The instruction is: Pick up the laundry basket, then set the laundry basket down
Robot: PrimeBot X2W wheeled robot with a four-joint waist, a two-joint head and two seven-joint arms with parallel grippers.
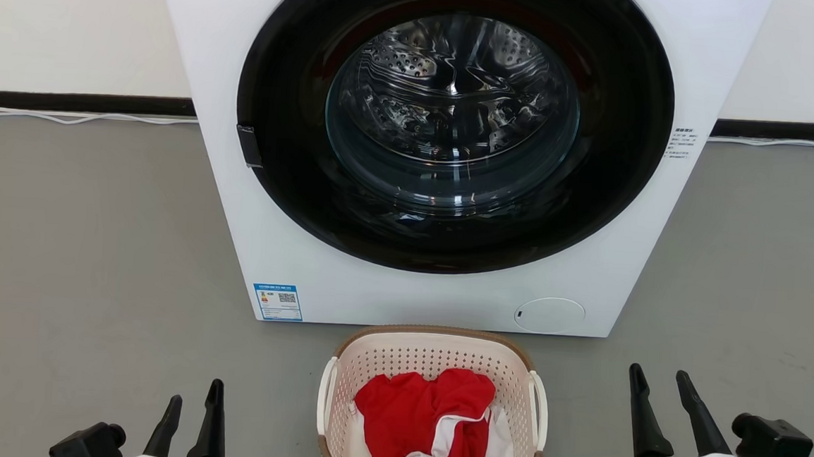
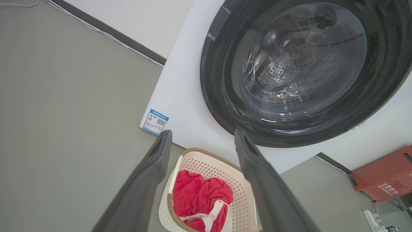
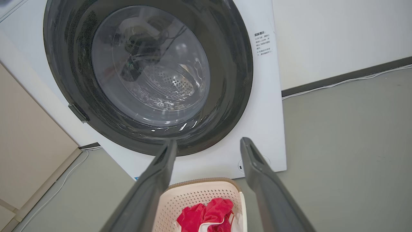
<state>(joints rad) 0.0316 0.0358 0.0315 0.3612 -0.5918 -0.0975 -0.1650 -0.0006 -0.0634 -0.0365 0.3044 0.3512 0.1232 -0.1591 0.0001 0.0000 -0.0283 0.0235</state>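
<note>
The laundry basket point(image 1: 434, 357), cream-white and perforated with a brown rim and white side handles, stands on the grey floor just in front of the washing machine, holding red and white clothes point(image 1: 431, 417). My left gripper point(image 1: 194, 392) is open at the lower left, well clear of the basket's left handle. On the other side my right gripper point(image 1: 659, 377) is open too, apart from the right handle. The basket point(image 2: 212, 167) lies between and below the left fingers in the left wrist view, and the basket point(image 3: 196, 195) sits low between the right fingers in the right wrist view.
A white front-loading washing machine point(image 1: 307, 251) with a shut dark round door point(image 1: 456, 118) rises right behind the basket. White cables point(image 1: 67, 117) run along the wall's black skirting. A red-brown crate point(image 2: 383, 174) stands to the machine's right. Grey floor lies on both sides.
</note>
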